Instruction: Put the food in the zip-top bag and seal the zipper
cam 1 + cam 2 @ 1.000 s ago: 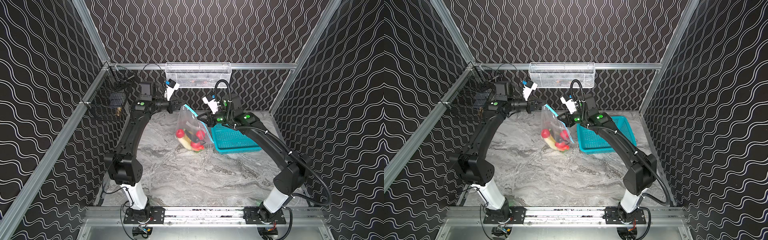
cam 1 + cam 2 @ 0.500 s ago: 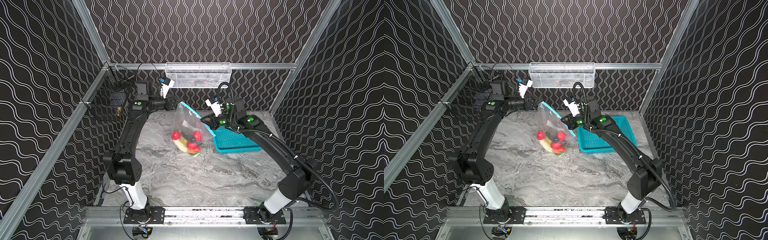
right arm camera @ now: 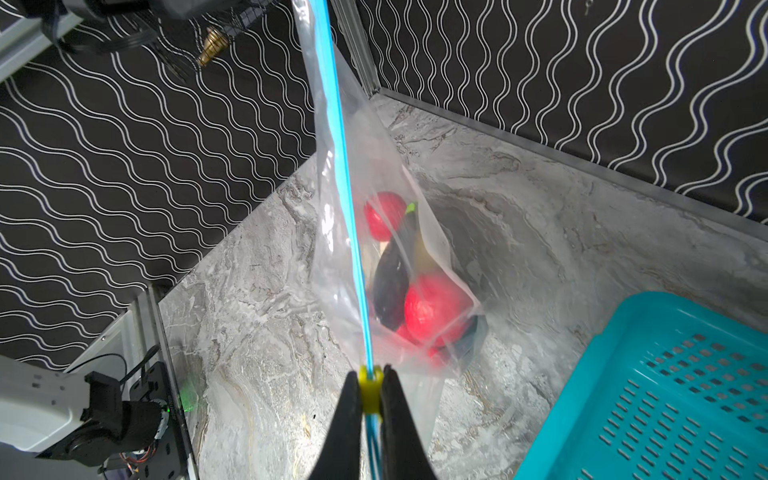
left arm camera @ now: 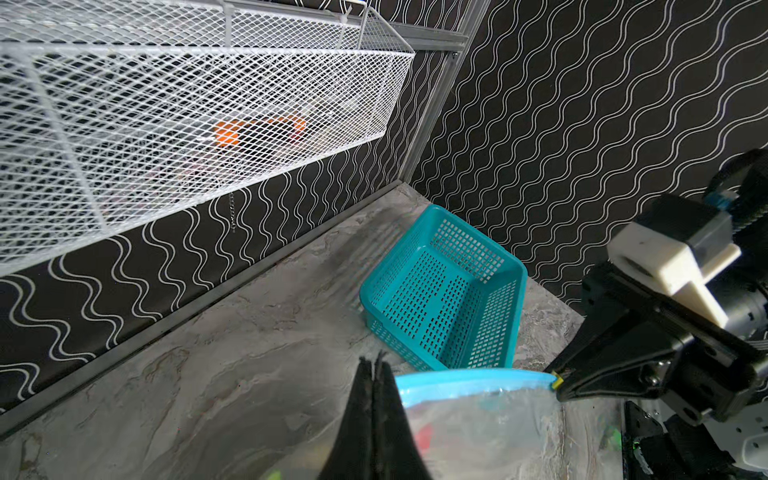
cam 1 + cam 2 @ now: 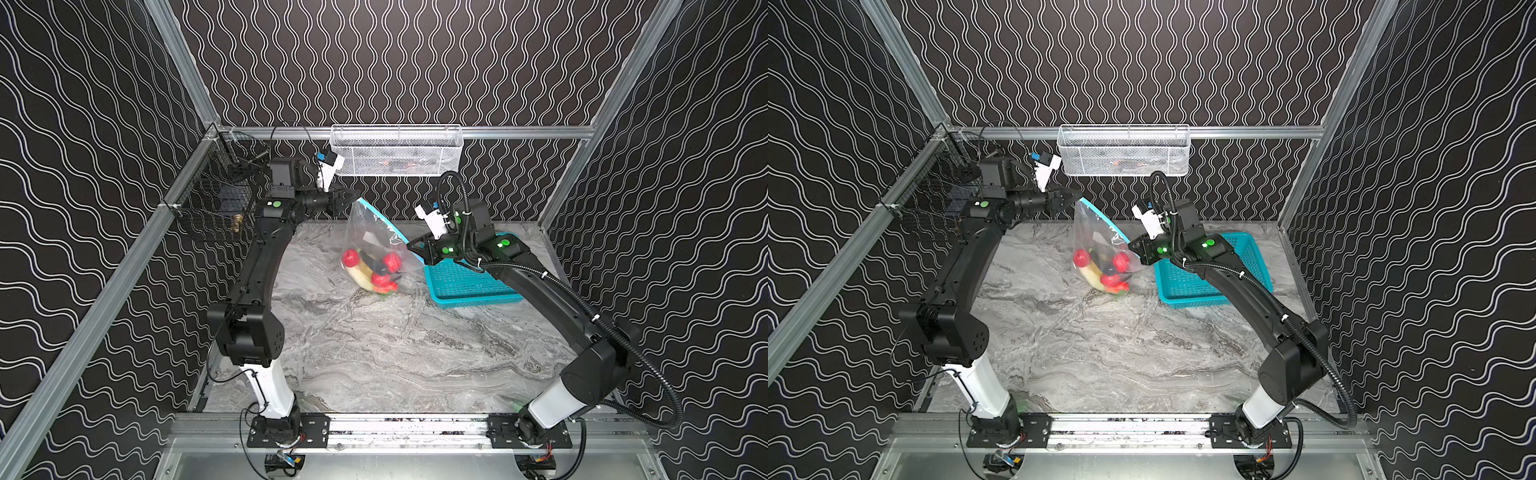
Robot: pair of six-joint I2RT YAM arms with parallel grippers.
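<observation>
Where the clear, limp film of the zip-top bag (image 5: 365,230) is stretched between my two hands, its light-blue zipper (image 3: 343,199) runs as one thin, straight strip along the mouth. My left hand (image 4: 375,376) is clenched on the bag's corner at one end of that strip, with the pads pressed together on the film. My right hand (image 3: 370,384) is closed on the small yellow slider tab (image 3: 370,390) partway along the strip, one black finger on each side.

The food (image 5: 372,270) sits inside the bag, bunched in its sagging bottom, just left of the teal perforated basket (image 5: 469,286) in both top views. Count through the film:
- three glossy red round fruits (image 5: 350,258)
- one pale yellow oblong piece (image 5: 360,275)
- at least one dark smooth piece (image 3: 388,286)

I cannot tell whether the bag bottom touches the grey marbled surface (image 5: 374,353). One white wire-mesh basket (image 5: 395,151) hangs on the rear wall.
</observation>
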